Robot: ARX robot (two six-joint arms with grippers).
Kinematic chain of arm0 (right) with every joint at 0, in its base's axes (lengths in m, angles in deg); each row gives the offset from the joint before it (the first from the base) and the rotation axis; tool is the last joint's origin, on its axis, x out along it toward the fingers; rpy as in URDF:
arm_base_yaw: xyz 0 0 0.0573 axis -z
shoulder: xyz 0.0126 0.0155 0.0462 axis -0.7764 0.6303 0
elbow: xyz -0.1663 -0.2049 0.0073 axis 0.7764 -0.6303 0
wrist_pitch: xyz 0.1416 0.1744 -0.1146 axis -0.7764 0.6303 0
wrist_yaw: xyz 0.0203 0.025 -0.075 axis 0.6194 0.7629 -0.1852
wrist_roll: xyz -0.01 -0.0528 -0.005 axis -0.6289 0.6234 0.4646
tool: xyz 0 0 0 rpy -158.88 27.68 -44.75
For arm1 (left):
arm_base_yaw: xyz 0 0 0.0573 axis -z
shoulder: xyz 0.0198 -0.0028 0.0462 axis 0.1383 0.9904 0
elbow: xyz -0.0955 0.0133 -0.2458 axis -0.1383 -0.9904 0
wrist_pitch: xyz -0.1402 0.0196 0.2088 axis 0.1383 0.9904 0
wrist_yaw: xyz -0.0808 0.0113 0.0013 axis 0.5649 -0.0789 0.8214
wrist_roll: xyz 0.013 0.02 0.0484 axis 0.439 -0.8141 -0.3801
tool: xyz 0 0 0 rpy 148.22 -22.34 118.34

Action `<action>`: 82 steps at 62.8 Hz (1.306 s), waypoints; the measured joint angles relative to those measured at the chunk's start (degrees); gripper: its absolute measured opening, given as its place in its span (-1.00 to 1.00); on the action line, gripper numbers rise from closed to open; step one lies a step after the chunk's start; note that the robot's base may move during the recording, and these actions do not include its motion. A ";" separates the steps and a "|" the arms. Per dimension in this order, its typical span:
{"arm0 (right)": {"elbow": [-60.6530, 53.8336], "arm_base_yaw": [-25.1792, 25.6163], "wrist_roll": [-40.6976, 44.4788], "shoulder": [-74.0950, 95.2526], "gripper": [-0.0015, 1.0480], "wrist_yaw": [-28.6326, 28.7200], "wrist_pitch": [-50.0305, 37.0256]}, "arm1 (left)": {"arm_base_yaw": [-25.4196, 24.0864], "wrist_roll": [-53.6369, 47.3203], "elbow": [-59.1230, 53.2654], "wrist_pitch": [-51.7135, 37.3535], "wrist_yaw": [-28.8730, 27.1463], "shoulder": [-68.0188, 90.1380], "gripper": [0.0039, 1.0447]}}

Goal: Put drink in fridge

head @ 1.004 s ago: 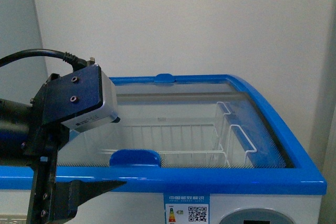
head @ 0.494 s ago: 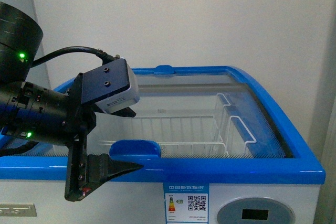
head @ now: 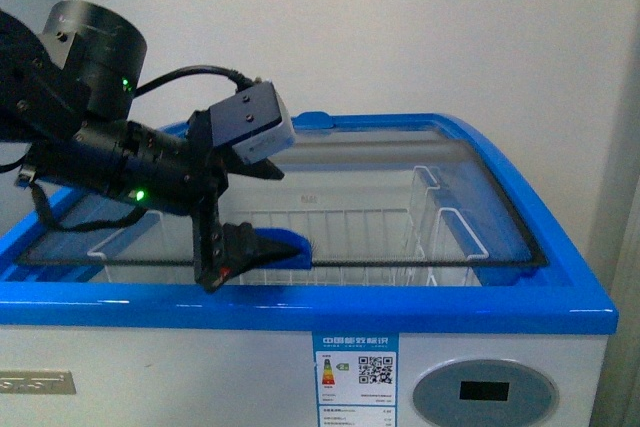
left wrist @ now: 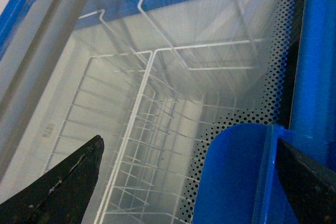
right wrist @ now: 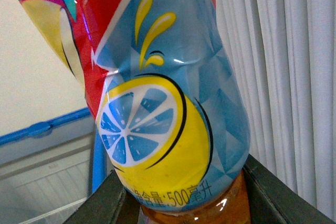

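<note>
The fridge [head: 560, 297] is a white chest freezer with a blue top rim, a sliding glass lid and an oval grey display panel [head: 485, 394]. My left gripper [head: 268, 209] is open over the lid, its fingers astride the blue lid handle [head: 283, 245]. In the left wrist view the handle [left wrist: 236, 177] lies between the black fingertips [left wrist: 68, 182]. My right gripper [right wrist: 181, 203] is shut on the drink bottle [right wrist: 168, 119], which has a blue, yellow and red lemon label and amber liquid. The right arm is out of the front view.
White wire baskets [head: 440, 232] hang inside the fridge under the glass [left wrist: 157, 108]. A white wall stands behind it. Pale curtains [right wrist: 283, 77] hang beside the bottle, and the fridge's blue rim [right wrist: 47, 128] shows to the left of it.
My left arm has swung up and to the right, further over the lid, its fingers now around the blue handle. The camera view has dipped, showing more of the fridge's front.
</note>
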 joint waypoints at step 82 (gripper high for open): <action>12.66 7.02 10.38 6.54 -0.21 20.83 28.22 | -10.97 62.86 -67.56 -45.22 -39.15 -54.10 0.08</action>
